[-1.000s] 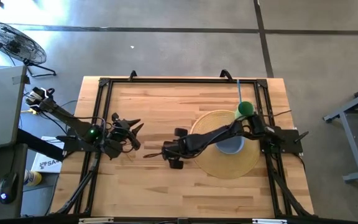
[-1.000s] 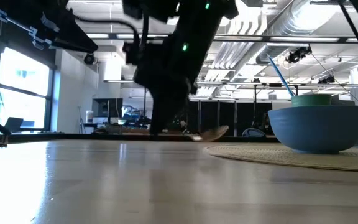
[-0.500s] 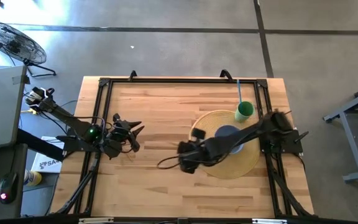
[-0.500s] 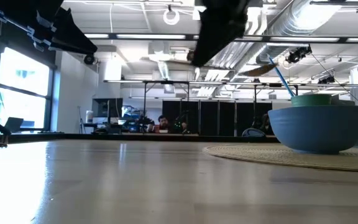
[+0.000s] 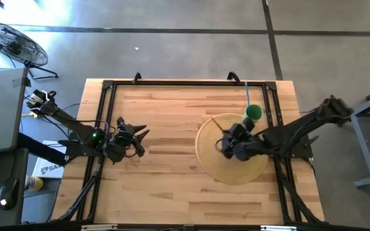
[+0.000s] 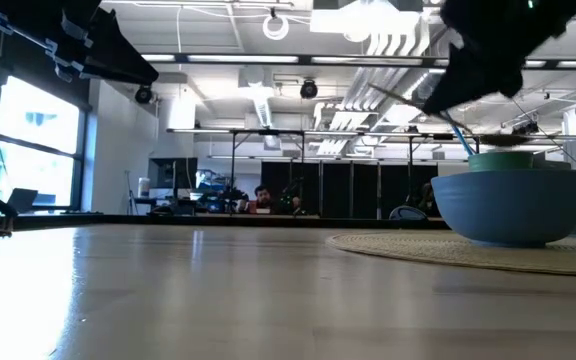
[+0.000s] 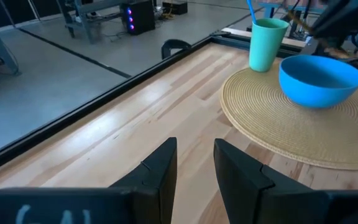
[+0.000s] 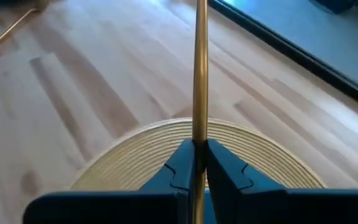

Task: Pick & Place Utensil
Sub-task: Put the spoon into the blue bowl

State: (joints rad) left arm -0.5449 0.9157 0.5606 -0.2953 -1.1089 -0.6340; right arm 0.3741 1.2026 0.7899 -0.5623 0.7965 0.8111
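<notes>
The slim brass-coloured metal utensil handle [image 8: 199, 68] is pinched between the right gripper [image 8: 197, 163]'s dark fingers and runs straight out ahead of them; its working end is cut off from the right wrist view, so whether it is a spoon or a fork cannot be told. In the high view that gripper [image 5: 234, 142] hangs over the round woven straw placemat [image 5: 205, 156], hiding the smooth blue bowl [image 7: 320, 79] that sits on the mat.

To place it well, I judge the arm should lower slowly until the far end is inside the bowl's rim, tilt the handle so it can lean on the rim, and only then let the fingers part (a thin polished rod is likely to slide or roll if dropped from height). The glossy bowl may also scoot on the coarse coiled mat if nudged sideways.

Just past the bowl stands a mint-green plastic cup [image 7: 266, 43] with a blue straw [image 7: 251, 10]; keep the handle clear of it.

The left gripper [image 7: 194, 163] waits well apart over the pale planked wooden table [image 5: 159, 122], its jaws slightly parted around nothing.
</notes>
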